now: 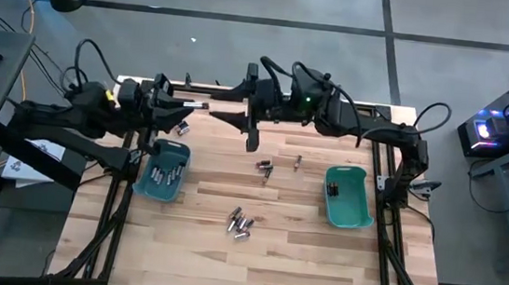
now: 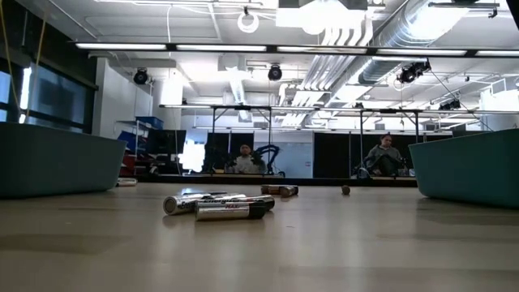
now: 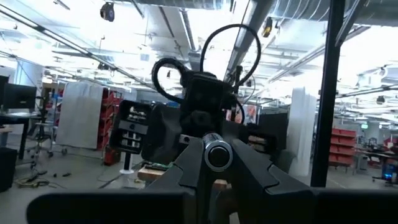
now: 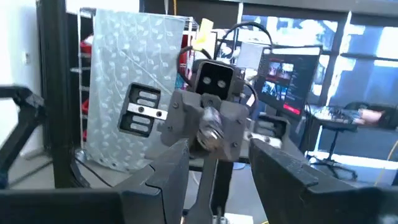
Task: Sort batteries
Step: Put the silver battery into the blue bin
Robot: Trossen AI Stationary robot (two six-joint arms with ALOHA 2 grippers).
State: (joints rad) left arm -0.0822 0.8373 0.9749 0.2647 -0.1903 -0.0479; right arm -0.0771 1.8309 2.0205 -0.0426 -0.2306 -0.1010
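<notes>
- A label on the batteries can be read in the low view; the nearest silvery cell there carries "MAX" in red print.
- Taking the left teal bin (image 1: 162, 173) as your landmark: it holds several batteries; a loose cluster (image 1: 240, 223) lies on the counter (image 1: 252, 264) to its right and nearer the front edge; a smaller group (image 1: 265, 168) lies further right, level with the bin; a single cell (image 1: 298, 162) sits just beyond that.
- The right teal bin (image 1: 348, 196) stands well apart from the landmark, across the counter.
- Left claw (image 1: 200, 106): raised behind the landmark bin, pointing toward the other arm. Its wrist view shows you a silvery battery (image 3: 218, 154) gripped end-on between narrowly parted fingers (image 3: 264, 177).
- Right claw (image 1: 218, 117): facing the left claw, tips close together; fingers (image 4: 168, 171) spread, nothing between them.
- Only the low view shows two seated people beyond the counter.
</notes>
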